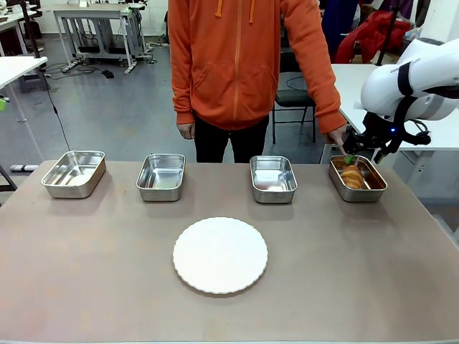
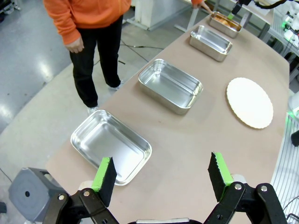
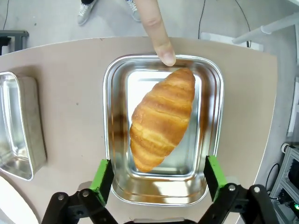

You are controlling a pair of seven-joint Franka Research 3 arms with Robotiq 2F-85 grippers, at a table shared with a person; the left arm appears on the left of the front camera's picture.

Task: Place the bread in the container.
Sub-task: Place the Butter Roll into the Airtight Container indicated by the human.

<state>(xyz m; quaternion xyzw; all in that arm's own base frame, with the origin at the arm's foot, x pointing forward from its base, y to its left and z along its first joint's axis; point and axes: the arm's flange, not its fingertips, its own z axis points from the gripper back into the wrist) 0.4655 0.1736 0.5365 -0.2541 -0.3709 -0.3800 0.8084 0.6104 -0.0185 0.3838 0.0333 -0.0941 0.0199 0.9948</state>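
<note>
At the right end of the pan row, the croissant (image 3: 162, 119) lies diagonally inside the pan (image 3: 212, 140), a person's finger (image 3: 156, 32) touching the pan's far rim. Above it, right gripper (image 3: 159, 179) open, empty. Lower frame, left gripper (image 2: 161, 179) open over the table (image 2: 187, 135).

A lab: bare work tables (image 1: 93, 14) on grey floor (image 1: 107, 107).
</note>
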